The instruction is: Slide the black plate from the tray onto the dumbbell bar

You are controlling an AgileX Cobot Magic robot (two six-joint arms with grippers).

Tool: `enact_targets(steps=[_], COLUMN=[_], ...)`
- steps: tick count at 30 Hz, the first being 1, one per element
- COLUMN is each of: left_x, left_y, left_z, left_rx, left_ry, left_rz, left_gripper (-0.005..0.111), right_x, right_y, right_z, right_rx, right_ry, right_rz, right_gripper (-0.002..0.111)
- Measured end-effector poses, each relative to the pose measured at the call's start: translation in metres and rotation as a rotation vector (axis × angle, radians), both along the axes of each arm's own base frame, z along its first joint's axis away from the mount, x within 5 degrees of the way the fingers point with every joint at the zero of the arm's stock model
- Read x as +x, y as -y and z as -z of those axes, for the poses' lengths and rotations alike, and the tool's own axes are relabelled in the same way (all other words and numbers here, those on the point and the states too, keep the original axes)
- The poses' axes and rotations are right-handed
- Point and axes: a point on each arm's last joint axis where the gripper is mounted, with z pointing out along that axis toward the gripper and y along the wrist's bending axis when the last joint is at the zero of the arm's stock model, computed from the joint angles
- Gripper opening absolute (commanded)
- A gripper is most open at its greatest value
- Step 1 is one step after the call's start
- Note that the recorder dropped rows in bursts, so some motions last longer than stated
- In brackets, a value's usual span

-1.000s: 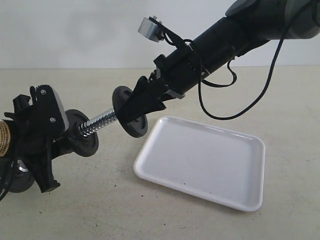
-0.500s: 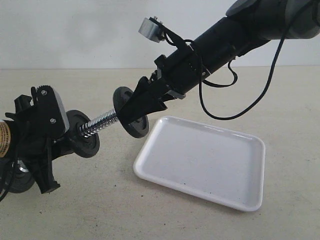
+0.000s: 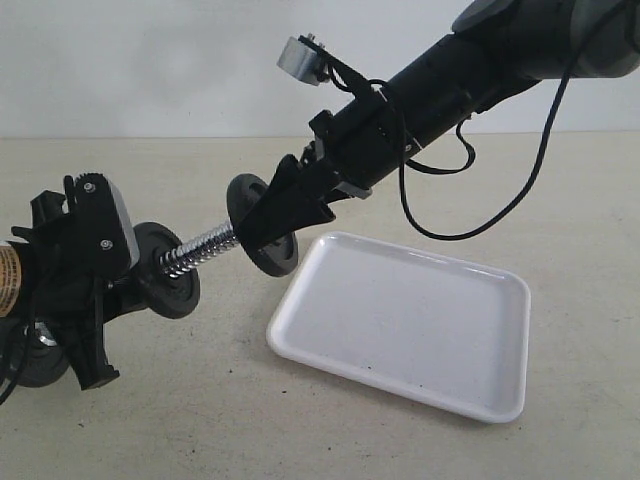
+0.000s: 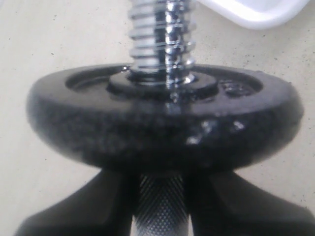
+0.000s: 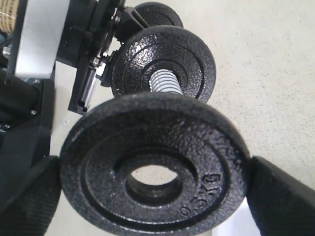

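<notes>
Off the tray point(image 3: 400, 320), past its short edge on the L-arm side and above table level, the black plate point(image 3: 278, 255) is held in the air by the right gripper point(image 3: 265, 222). Its jaws are spread wide and clamped across the plate's rim, pads on opp. sides (wrist view), so the plate is gripped, not resting on anything. Further out from the tray, the dumbbell bar point(image 3: 200, 245) is held by the left gripper point(image 4: 160, 216), jaws closed narrow on the knurled shaft; the threaded end is pointed back toward the tray. A second disc point(image 3: 170, 270) is already seated on the bar next to that gripper. A third disc point(image 3: 30, 360) is seen on the bar's far end, farthest from the tray. Step judged: plate lifted off the tray, now at alignment w/ the bar tip. In the R wrist view the plate's hole shows pale surface through it, so the bar is prob. not threaded in yet. Contact btwn bar tip and plate can't be told. Next move prob. needs the hole centred on the thread axis and the plate face kept square to the bar. The plate is then to be pushed along the thread away from the tray toward the seated disc. Risk: the hub catching on the coarse thread if tilted.
</notes>
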Motion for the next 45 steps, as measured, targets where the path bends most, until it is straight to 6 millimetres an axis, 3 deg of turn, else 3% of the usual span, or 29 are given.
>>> enact_targets(steps=[17, 30, 45], left_x=[-0.001, -0.005, -0.006], left_y=[0.001, 0.0, 0.003], left_z=[0.0, -0.021, -0.022], left_rx=[0.007, -0.036, -0.063], left_ry=[0.001, 0.072, 0.078], left_rz=[0.02, 0.016, 0.045], left_gripper=[0.004, 0.004, 0.004], right_x=[0.0, 0.0, 0.0], right_y=[0.001, 0.002, 0.0], right_z=[0.0, 0.0, -0.001], right_rx=[0.001, -0.002, 0.018], right_ry=[0.007, 0.005, -0.004], right_rz=[-0.003, -0.009, -0.007], right_gripper=[0.001, 0.001, 0.001])
